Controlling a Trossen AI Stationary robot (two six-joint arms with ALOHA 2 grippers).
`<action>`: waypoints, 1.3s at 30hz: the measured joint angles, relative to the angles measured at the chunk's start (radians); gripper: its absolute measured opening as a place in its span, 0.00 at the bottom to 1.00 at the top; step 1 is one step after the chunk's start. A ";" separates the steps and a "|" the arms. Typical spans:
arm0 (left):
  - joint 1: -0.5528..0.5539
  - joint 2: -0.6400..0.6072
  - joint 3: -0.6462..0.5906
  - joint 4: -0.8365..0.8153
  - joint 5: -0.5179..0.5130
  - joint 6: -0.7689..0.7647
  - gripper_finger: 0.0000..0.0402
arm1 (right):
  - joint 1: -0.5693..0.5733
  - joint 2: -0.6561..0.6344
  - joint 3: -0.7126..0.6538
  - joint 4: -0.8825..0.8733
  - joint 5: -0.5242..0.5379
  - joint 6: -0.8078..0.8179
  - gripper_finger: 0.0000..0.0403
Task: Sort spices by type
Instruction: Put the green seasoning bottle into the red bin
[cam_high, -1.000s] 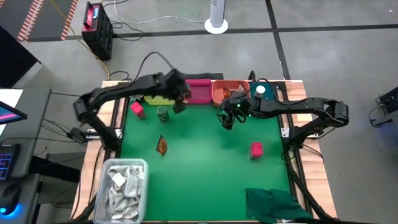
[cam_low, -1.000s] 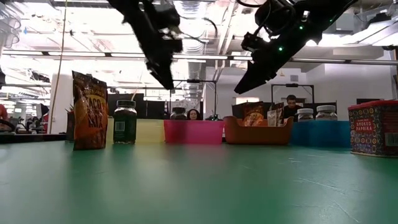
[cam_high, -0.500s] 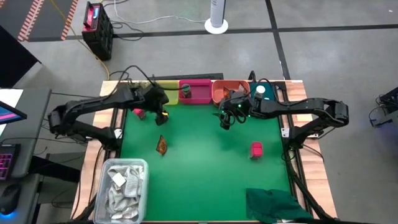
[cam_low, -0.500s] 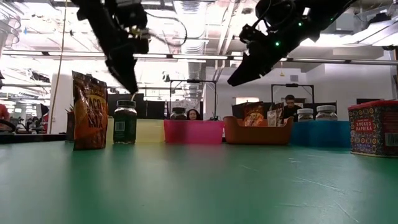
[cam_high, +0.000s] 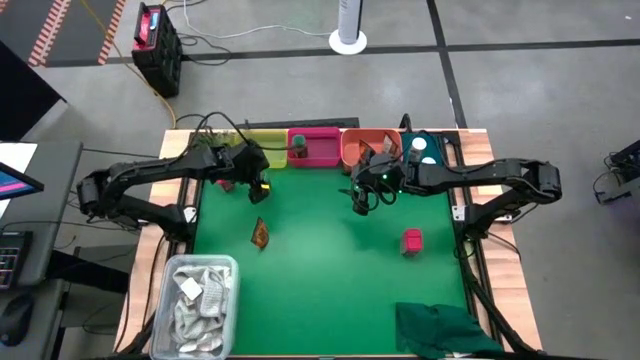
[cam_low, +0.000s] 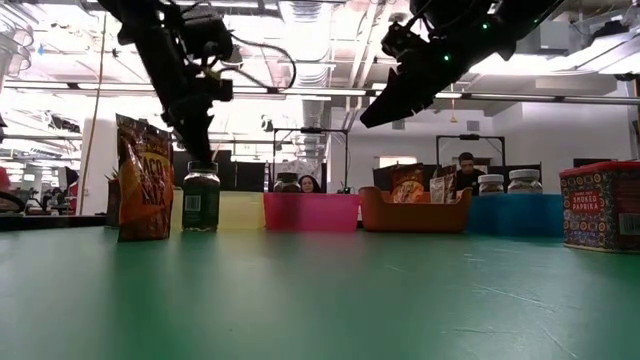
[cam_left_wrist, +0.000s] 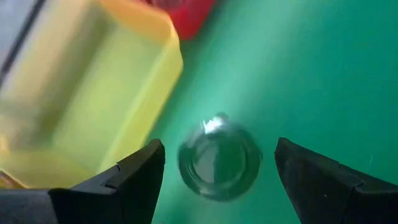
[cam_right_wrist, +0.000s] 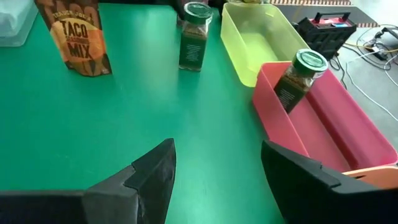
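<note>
My left gripper is open, pointing down just above a dark green jar that stands upright on the mat beside the yellow tray. The low view shows its fingertips right over the jar's lid, not touching it. My right gripper is open and empty in the air mid-table. A second green jar leans in the pink tray. An orange-brown packet stands on the mat. One pink box sits toward the right, and another is half hidden by the left arm.
Yellow, pink, orange and teal trays line the far edge. Packets stand in the orange tray and white-capped jars in the teal one. A clear tub fills the near left corner, a dark cloth the near right.
My left gripper has swung from beside the pink tray toward the table's left and come down over the green jar on the mat, staying open. My right gripper has risen a little.
</note>
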 joint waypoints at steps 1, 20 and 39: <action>0.004 0.001 -0.012 -0.004 0.007 -0.008 0.73 | 0.000 0.000 0.000 0.000 0.000 0.000 0.66; 0.014 0.001 -0.134 0.202 0.032 -0.058 0.67 | -0.001 0.000 0.000 0.001 0.003 -0.003 0.66; -0.045 0.002 -0.087 0.374 0.187 -0.048 0.46 | 0.002 0.000 0.001 -0.003 -0.057 -0.026 0.66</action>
